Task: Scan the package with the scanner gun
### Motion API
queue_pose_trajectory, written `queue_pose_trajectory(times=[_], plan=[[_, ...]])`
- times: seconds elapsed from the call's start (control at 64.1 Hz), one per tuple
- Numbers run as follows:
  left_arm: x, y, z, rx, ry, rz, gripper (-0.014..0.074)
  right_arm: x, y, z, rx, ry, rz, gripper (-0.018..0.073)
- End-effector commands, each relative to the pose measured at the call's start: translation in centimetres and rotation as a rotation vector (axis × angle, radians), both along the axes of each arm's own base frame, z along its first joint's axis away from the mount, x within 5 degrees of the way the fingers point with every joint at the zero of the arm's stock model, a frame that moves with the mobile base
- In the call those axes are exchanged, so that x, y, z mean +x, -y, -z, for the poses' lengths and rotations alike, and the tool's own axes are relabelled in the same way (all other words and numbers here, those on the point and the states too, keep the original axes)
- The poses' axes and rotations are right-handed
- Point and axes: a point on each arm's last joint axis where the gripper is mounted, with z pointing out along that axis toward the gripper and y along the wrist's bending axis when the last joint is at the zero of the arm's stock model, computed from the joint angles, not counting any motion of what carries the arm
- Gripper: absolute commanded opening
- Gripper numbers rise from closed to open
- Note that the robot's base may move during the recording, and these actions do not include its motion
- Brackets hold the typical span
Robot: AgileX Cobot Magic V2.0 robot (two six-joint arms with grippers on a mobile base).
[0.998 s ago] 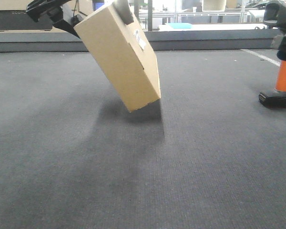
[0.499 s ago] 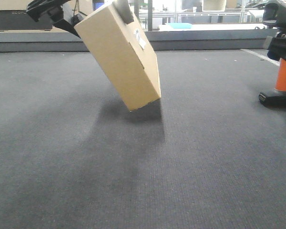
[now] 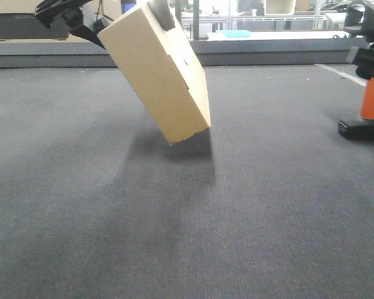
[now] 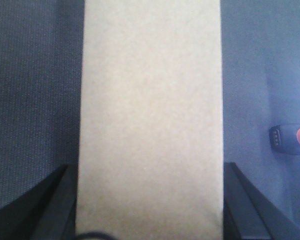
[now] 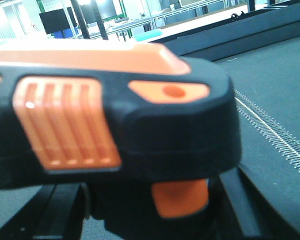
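Overhead, the small flat tan cardboard package (image 3: 159,75) hangs clear of the dark grey ribbed mat (image 3: 174,237). It is tilted, with its upper end toward the left and its lower corner pointing down above its own shadow. The left gripper (image 4: 147,172) has it clamped. In the left wrist view the black fingers (image 4: 60,200) lie flat against both long sides of the box, whose plain broad face fills the middle of the picture. From the front, the gripper's black body reaches in from the top left corner, and one grey finger lies over the package's upper edge.

Well apart from the package, at the right edge of the front view, the pistol-shaped scanner gun (image 3: 373,99) stands upright, with its orange handle rising from its black foot (image 3: 361,129), which rests on the mat. The right gripper (image 3: 369,61) sits around the top of the handle, just under the black head. In the right wrist view that head, with its orange trim and ribbed orange panel, fills most of the picture. The orange trigger (image 5: 180,197) shows below it, and a black finger (image 5: 237,200) stands on either side. Whether those fingers actually press on the handle cannot be told.

A pale cardboard carton with a dark panel (image 3: 25,22) stands behind the mat at the far left.
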Motion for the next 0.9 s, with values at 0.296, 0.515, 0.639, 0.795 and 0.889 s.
queue_pose_trajectory(times=[0.296, 0.515, 0.639, 0.795, 0.889], plan=[[0.1, 0.1, -0.3, -0.011, 0.026, 0.004, -0.0111, -0.5, 0.2, -3.7, -0.279, 0.104, 0.025, -0.0167], [0.1, 0.1, -0.3, -0.024, 0.017, 0.002, -0.0111, -0.5, 0.1, -6.1, -0.53, 0.024, 0.025, -0.0167], [0.1, 0.1, -0.3, -0.024, 0.017, 0.002, -0.0111, 0.0, 0.2, -6.4, -0.66, -0.032, 0.042, -0.0167], [0.0, 0.1, -0.3, -0.023, 0.015, 0.002, -0.0111, 0.1, 0.3, -6.3, -0.713, -0.061, 0.044, -0.0167], [0.0, 0.1, -0.3, -0.023, 0.015, 0.002, -0.0111, 0.1, 0.3, -6.3, -0.714, -0.058, 0.045, -0.0167]])
